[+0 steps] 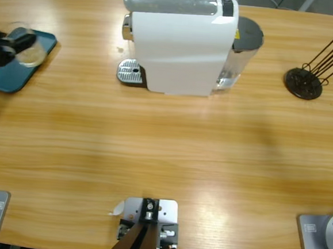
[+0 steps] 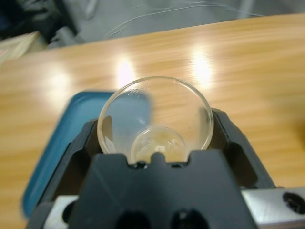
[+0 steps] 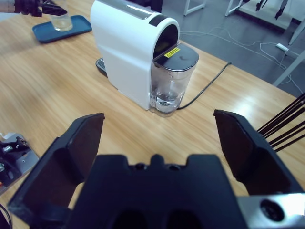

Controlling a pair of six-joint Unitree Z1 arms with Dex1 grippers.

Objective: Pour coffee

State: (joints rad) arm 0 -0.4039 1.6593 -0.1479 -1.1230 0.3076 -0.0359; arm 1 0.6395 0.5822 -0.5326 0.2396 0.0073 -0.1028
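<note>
The left hand [image 2: 155, 143] clenched a clear glass [image 2: 155, 119] over the blue tray [image 2: 57, 143], a trace of coffee [image 2: 159, 143] at its bottom; the right hand [image 3: 157, 138] gaped, released.

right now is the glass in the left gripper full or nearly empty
Nearly empty. The left wrist view looks down into the glass held in the left gripper over the blue tray; only a thin pale film of coffee shows at the bottom.

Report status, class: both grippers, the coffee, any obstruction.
Left gripper shut on glass cup over blue tray. Right gripper open, empty. Coffee: thin pale layer in cup bottom. Nothing blocking; coffee machine stands apart.
</note>
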